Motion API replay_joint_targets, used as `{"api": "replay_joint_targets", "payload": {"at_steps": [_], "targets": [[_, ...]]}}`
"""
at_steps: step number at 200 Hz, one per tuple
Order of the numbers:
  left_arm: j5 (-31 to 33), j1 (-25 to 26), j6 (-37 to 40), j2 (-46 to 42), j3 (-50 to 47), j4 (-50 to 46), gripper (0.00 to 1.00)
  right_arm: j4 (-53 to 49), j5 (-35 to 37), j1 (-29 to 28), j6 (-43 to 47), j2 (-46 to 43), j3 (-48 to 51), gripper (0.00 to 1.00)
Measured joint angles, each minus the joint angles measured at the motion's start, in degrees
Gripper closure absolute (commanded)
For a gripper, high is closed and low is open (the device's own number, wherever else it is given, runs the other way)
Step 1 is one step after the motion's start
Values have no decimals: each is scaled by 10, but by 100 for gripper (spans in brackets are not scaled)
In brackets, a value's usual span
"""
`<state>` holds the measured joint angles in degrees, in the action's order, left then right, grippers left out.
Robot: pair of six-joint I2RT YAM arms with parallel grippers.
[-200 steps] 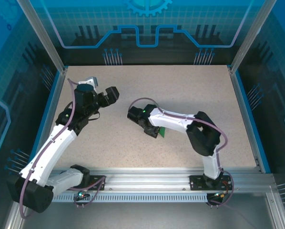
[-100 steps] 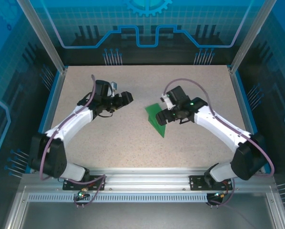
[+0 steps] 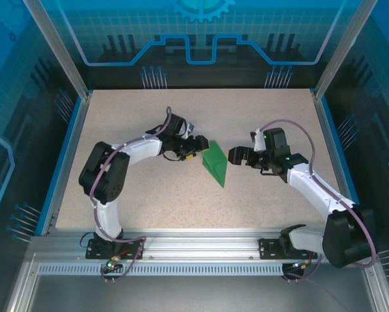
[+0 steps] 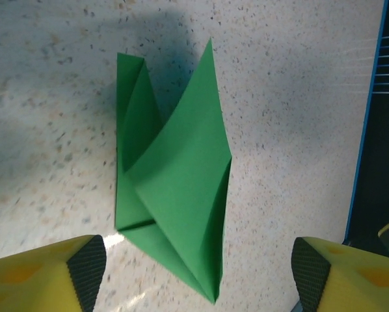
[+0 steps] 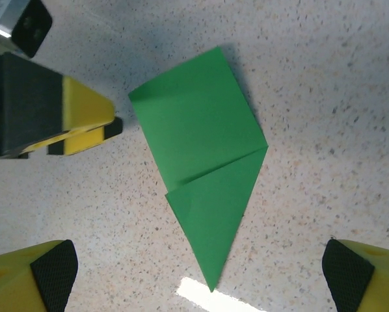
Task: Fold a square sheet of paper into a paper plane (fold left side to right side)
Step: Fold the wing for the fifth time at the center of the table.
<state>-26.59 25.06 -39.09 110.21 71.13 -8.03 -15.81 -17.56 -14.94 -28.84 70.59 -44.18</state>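
Observation:
The green sheet of paper [image 3: 215, 164] lies mid-table, folded into a pointed kite shape with its tip toward the near edge. In the left wrist view the paper [image 4: 175, 188] has one flap lifted off the layers under it. My left gripper [image 3: 196, 148] is open at the paper's left edge, and its fingers [image 4: 84, 273] stand wide apart. My right gripper [image 3: 235, 156] is open just right of the paper, a small gap away. In the right wrist view the paper [image 5: 201, 149] lies flat ahead of the gripper [image 5: 200, 272], with the left gripper [image 5: 64, 117] beyond it.
The speckled tabletop [image 3: 155, 195] is bounded by blue rails, such as the right rail [image 3: 337, 156], and by glass walls. An aluminium rail [image 3: 201, 244] with both arm bases runs along the near edge.
The left gripper has swung right, up to the paper's left edge. The right gripper has drawn back to the right, off the paper. The paper has stayed near the same spot.

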Motion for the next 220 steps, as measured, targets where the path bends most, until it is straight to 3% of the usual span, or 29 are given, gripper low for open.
{"api": "replay_joint_targets", "payload": {"at_steps": [18,54,85,110,125,220], "targets": [[-1,7,3,37,27,0,35,11,-21,3,-8,0,10,0],[0,20,14,81,57,-2,65,49,-44,8,-16,3,19,0],[-2,20,42,82,57,-1,81,70,-44,9,-6,15,28,0],[-7,20,68,70,34,12,87,75,-51,14,19,24,27,1],[-17,20,87,52,10,15,90,81,-75,29,30,43,22,7],[-121,6,157,-41,-97,75,93,184,-232,53,75,238,-33,22]]}}
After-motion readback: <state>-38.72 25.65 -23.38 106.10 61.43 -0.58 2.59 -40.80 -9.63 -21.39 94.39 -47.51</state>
